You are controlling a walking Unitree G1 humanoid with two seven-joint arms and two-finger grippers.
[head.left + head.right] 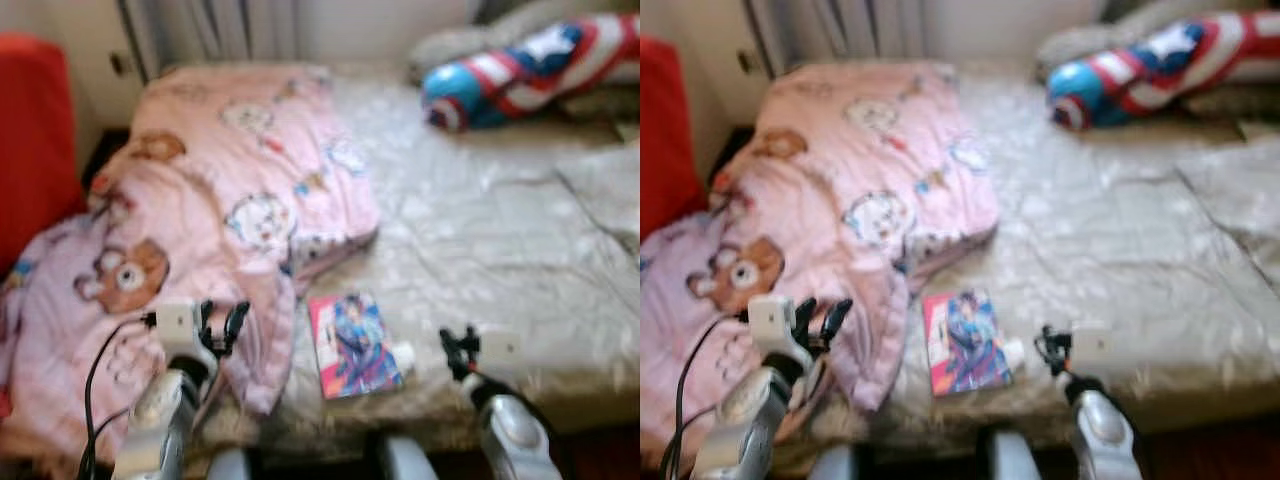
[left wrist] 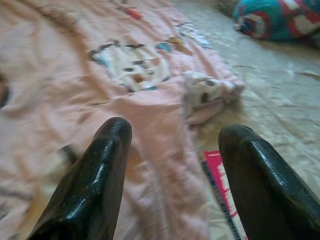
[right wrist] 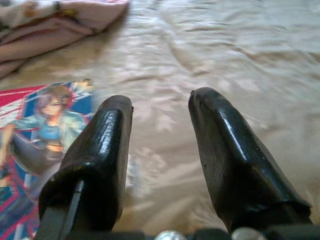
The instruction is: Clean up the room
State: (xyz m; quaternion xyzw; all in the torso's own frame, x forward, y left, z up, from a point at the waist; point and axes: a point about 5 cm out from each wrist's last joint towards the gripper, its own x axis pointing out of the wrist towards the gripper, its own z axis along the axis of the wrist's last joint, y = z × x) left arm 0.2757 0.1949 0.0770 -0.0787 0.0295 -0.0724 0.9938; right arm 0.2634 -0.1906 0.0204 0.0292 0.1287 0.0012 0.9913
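Observation:
A pink cartoon-print blanket [image 1: 210, 210] lies rumpled over the left half of the bed. A red and blue illustrated book [image 1: 355, 345] lies flat on the pale sheet near the bed's front edge, with a small white object [image 1: 402, 353] at its right side. My left gripper [image 1: 222, 328] hovers open over the blanket's front fold, left of the book. My right gripper [image 1: 458, 352] is open just right of the book, above bare sheet [image 3: 225, 60]. The left wrist view shows the blanket [image 2: 100, 90] ahead and the book's corner [image 2: 220, 185] between the fingers.
A blue, red and white star-patterned cushion [image 1: 520, 70] lies at the bed's far right, by a grey pillow [image 1: 450, 42]. A red chair or cushion [image 1: 35, 140] stands left of the bed. Curtains [image 1: 210, 30] hang behind.

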